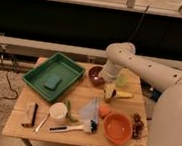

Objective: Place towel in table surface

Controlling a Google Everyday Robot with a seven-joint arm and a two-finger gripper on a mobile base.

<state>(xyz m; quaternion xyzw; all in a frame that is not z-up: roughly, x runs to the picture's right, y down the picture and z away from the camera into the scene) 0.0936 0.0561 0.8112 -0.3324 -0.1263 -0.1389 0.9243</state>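
**Crowded table leaves little room for error**

The gripper [110, 93] hangs low over the far-right part of the table [22, 118], between the maroon bowl [96, 75] and the banana [122, 95]. I cannot tell whether it is open or closed. What looks like the towel [89, 109], a pale cloth, lies near the middle of the table, beside the orange [104, 110]. Reaching toward it could knock the banana or roll the orange, and a loose cloth may snag the brush [74, 128].
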